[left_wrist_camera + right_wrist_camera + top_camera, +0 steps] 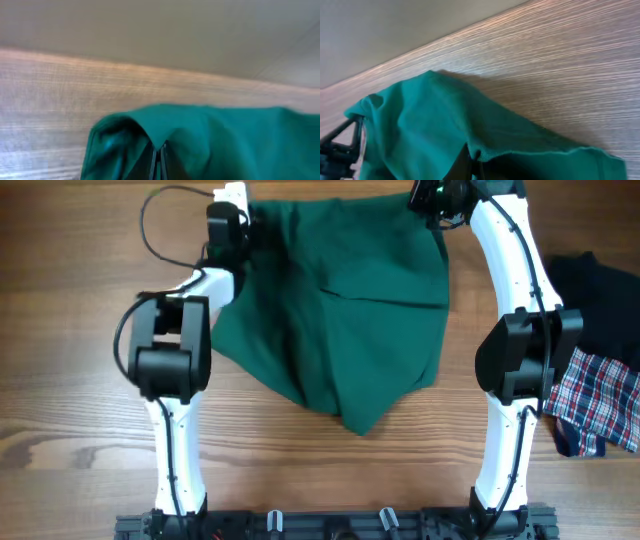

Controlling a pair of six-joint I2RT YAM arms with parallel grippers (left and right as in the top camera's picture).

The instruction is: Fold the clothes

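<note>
Pinching far corners, the left hand [157,159] and right hand [470,166] each grip the soft, creased green shirt [340,320] on the wood-grain bench [80,430].

Dark green garment [340,320], rumpled, far corners pinched, on table.

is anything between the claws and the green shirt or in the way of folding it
Nothing visible. The left claw and right claw are shut on far corners of the plain dark green fabric garment; the black garment and red-white-blue plaid cloth lie apart, to its right.
</note>
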